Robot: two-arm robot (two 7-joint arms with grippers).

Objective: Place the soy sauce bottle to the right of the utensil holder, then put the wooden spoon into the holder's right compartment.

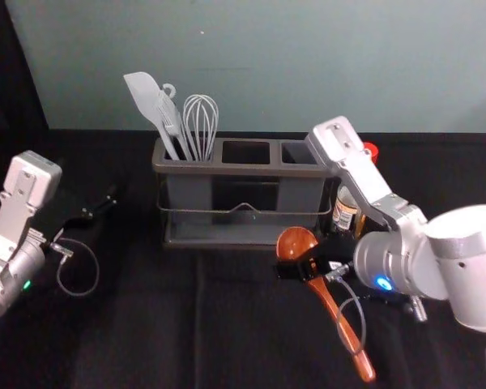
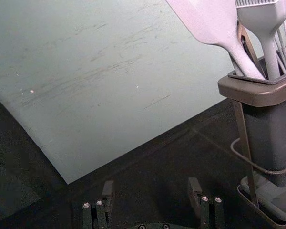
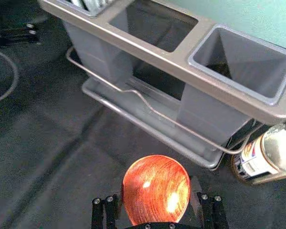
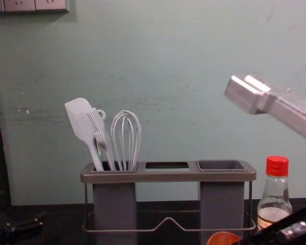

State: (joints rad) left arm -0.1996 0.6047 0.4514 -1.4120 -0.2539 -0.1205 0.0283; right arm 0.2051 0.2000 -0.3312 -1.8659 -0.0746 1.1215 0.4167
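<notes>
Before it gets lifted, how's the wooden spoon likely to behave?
The wooden spoon should stay stiff, being solid-looking wood. Its glossy, rounded bowl may be slippery, and the long handle might swing if lifted near the bowl.

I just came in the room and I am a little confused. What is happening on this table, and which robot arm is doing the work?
The robot's right gripper is at the bowl of the wooden spoon, in front of the utensil holder. The soy sauce bottle already stands to the right of the holder. The spoon is not yet in the right compartment. The left gripper is idle, open and empty, to the left of the holder.
</notes>
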